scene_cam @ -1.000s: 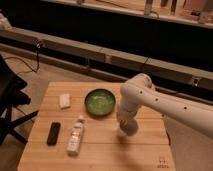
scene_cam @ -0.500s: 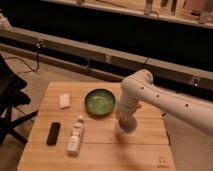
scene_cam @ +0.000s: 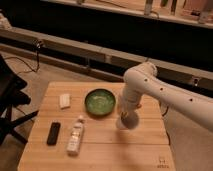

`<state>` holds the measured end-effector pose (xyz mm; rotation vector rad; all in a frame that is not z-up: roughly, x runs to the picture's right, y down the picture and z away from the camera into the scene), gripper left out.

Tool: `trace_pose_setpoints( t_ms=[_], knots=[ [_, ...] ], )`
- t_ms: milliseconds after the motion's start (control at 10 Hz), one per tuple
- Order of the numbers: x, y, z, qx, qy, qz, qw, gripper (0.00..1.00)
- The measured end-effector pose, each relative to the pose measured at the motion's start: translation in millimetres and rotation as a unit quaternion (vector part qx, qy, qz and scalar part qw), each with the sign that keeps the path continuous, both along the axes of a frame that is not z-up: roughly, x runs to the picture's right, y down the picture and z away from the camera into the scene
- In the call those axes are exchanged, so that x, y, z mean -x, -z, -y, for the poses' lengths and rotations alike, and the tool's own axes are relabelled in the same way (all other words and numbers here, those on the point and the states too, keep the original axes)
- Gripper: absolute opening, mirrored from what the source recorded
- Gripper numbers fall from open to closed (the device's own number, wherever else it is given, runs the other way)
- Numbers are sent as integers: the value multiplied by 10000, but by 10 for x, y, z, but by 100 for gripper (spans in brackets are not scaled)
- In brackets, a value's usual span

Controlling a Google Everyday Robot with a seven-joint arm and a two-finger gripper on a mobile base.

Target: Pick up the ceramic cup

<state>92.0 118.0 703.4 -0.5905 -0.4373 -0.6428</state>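
Since half a second ago, little shift: my claw [scene_cam: 126, 121] hangs at the small white ceramic cup [scene_cam: 127, 123], right of the green bowl [scene_cam: 100, 102] on the wooden table [scene_cam: 105, 150]; finger state indiscernible. Cup likely rigid, slick, breakable; I'd grip its rim.
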Motion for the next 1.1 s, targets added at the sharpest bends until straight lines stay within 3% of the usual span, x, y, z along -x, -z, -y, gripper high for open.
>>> trace_pose_setpoints(
  t_ms=[1100],
  knots=[
    [0,131,271,-18,-23,-32,10000,0]
  ],
)
